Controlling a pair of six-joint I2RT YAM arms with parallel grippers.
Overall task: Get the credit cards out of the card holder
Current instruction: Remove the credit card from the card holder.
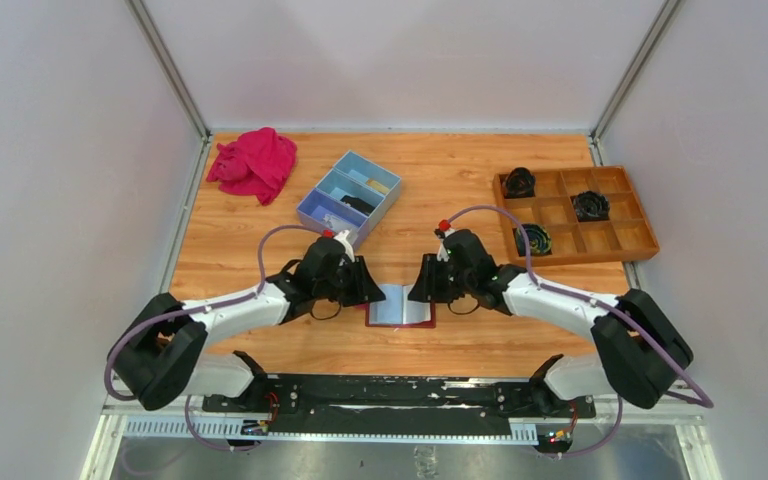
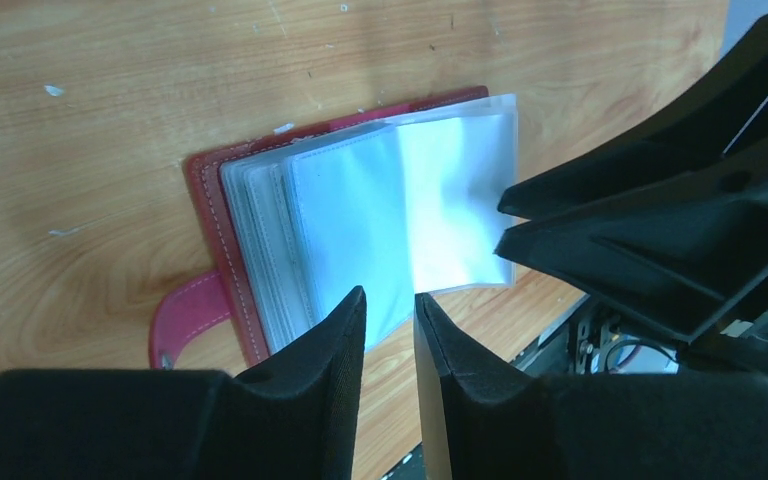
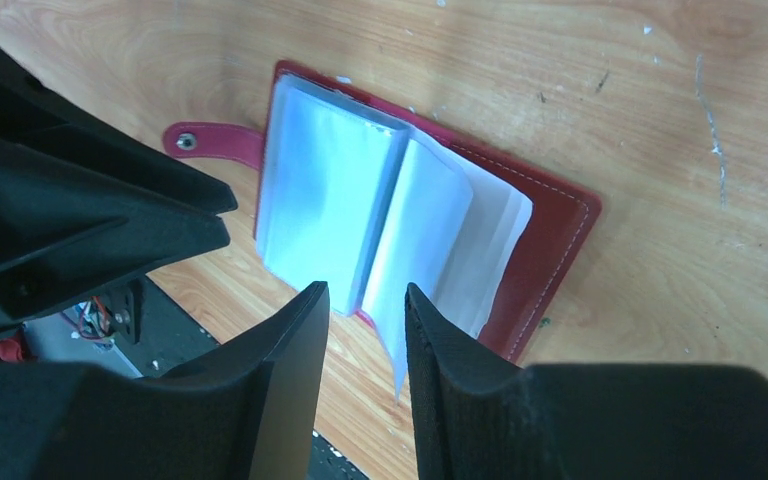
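Left gripper (image 2: 390, 297): black fingers were slightly spread with nothing between them. It hung at the left edge of the holder.
Right gripper (image 3: 367, 292): fingers were also a little apart. The corner of one raised clear pocket leaf (image 3: 415, 240) lay in the gap, not visibly clamped.
Card holder: the small dark red wallet-like folder (image 1: 400, 306) lay open on the wooden table (image 1: 460, 170), between both grippers. Its spine ran near to far and its pink-red strap tab (image 2: 185, 310) pointed toward the left arm.
Credit cards: none could be made out inside the pockets.
Nearer arm: both looked equally close — the right seemed better placed for the leaf.
Blue three-compartment plastic box (image 1: 350, 195): farther back, it held small items that I could not name.
Brown wooden partitioned tray (image 1: 572, 213): far right, it held three black round things in separate cells.
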